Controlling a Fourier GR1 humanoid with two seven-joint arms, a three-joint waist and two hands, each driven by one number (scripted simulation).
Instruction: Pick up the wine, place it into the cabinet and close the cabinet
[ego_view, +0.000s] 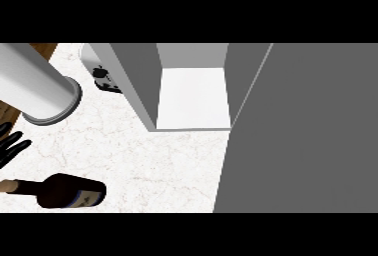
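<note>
Wine: the wine (63, 192) is standing upright at the near left of the counter (148, 150).
Wine axis: its long axis is running straight up and down; the neck is pointing up, reaching the left edge of the view, and the base is pointing down, toward the counter.
Wine label: the label is showing at the base end, facing sideways.
Left hand: the left hand (10, 144) is showing only partly at the left edge, just far of the neck and apart from it; its fingers are staying straight and spread, holding nothing.
Cylinder: a pale cylinder is standing on the counter at the far left.
Cabinet: the cabinet (139, 82) is standing open at the far centre, its white inner floor showing.
Door: the door (303, 135) is swinging out toward the near side, filling the right of the view, well apart from the wine.
Other: a small dark thing (104, 78) is sitting just left of the cabinet wall.
</note>
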